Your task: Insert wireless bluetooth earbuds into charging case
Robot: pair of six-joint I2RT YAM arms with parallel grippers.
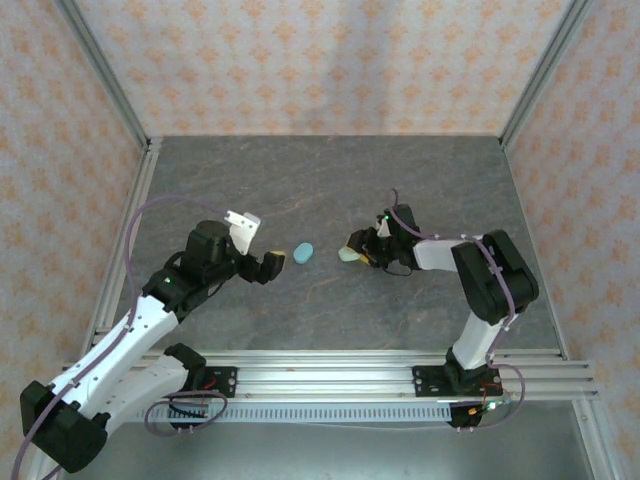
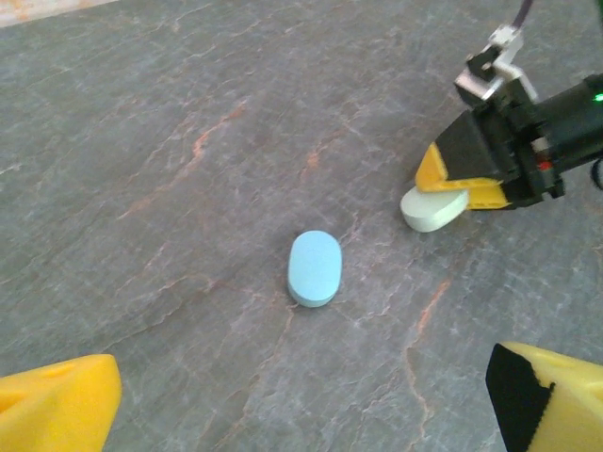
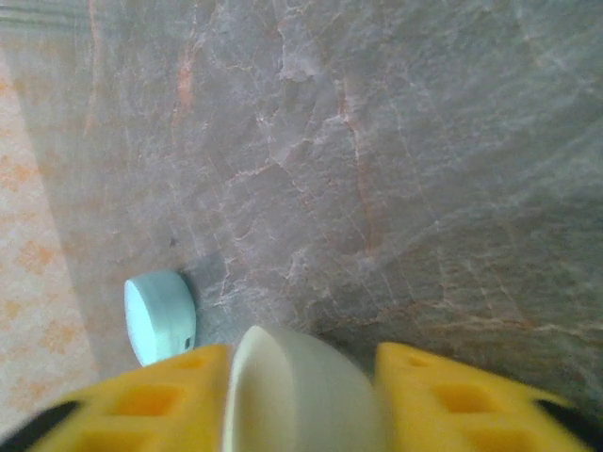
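Note:
A light blue oval charging case [image 1: 303, 253] lies shut and flat on the table's middle, also seen in the left wrist view [image 2: 314, 267] and at the left of the right wrist view [image 3: 160, 315]. A pale mint-white oval case [image 1: 349, 254] [image 2: 433, 208] sits just right of it, tilted on its edge [image 3: 283, 395] between my right gripper's yellow fingers [image 3: 443, 391]. The right gripper [image 1: 358, 248] is closed on this case, touching it on both sides. My left gripper [image 1: 270, 266] [image 2: 301, 414] is wide open and holds nothing, a short way left of the blue case. The earbuds are hidden.
The grey stone-patterned tabletop [image 1: 330, 190] is walled by patterned panels on three sides. An aluminium rail [image 1: 330, 375] with both arm bases runs along the near edge. Free room lies behind the cases.

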